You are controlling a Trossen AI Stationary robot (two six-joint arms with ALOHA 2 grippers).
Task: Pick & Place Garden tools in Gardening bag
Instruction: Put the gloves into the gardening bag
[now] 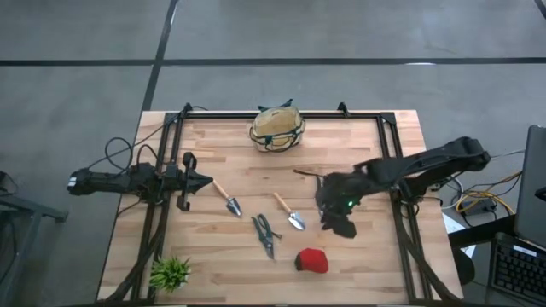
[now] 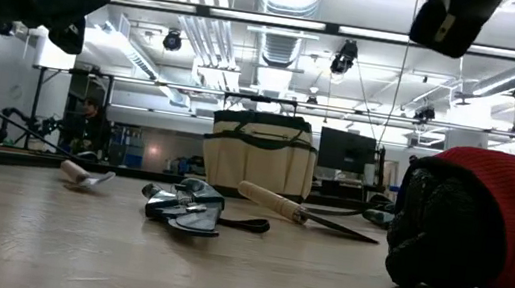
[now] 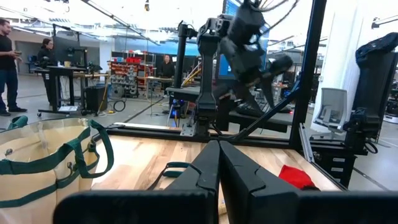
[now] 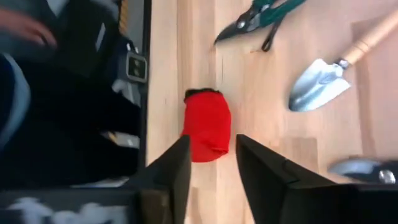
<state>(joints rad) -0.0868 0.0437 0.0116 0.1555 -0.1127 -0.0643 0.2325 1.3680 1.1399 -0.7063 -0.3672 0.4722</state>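
On the pale wooden plank surface (image 1: pixel 367 162) we see the round tan fabric gardening bag with dark green trim (image 1: pixel 277 128) standing at the far edge, well apart from the tools laid out nearer the front. Two silver trowels with wooden handles lie in the middle, one (image 1: pixel 227 199) to the left and the other (image 1: pixel 288 211) to the right, with a pair of dark metal pruning shears (image 1: pixel 265 234) between and just in front of them. A red lump-like item (image 1: pixel 311 261) sits near the front edge, and a small spiky green plant (image 1: pixel 170 273) is at the front left corner. Our right gripper (image 4: pixel 211 163) hangs above the surface with the red item showing between its jaws, which stand a little apart and hold nothing. Our left gripper (image 3: pixel 219 165) waits at the left side, its jaws pressed together and empty.
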